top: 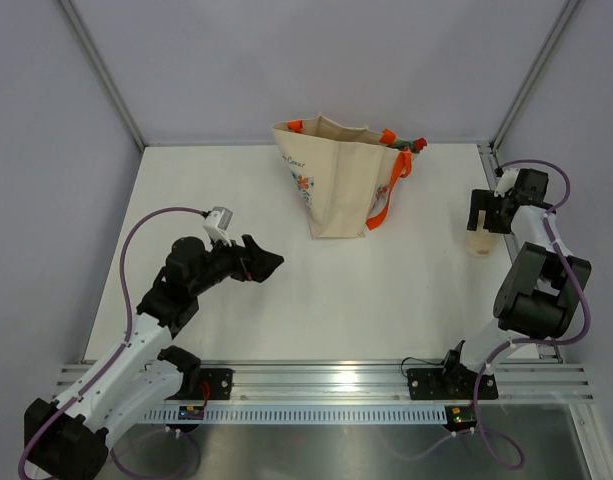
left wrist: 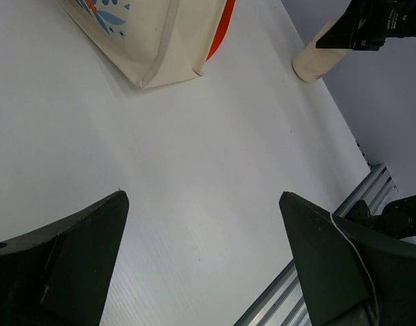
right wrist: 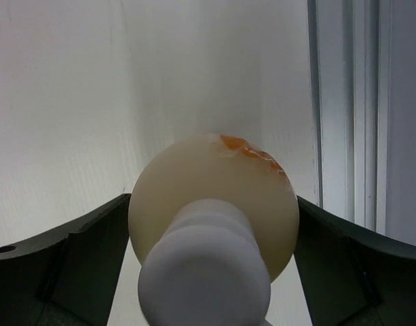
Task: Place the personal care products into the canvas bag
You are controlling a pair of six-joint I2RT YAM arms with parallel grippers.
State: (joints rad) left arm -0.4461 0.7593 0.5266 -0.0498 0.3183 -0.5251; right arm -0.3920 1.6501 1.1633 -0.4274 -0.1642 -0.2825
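Observation:
The canvas bag stands upright at the back middle of the table, orange handles hanging on its right side; its lower corner shows in the left wrist view. A green, red-capped bottle pokes out at the bag's mouth. A small beige jar with a pale cap stands near the table's right edge. My right gripper hangs over it, open, a finger close on either side of the jar. My left gripper hovers open over bare table at the left, with nothing between its fingers.
An aluminium rail runs along the near edge, carrying both arm bases. Another rail borders the table just right of the jar. Grey walls and slanted frame posts close in the back and sides.

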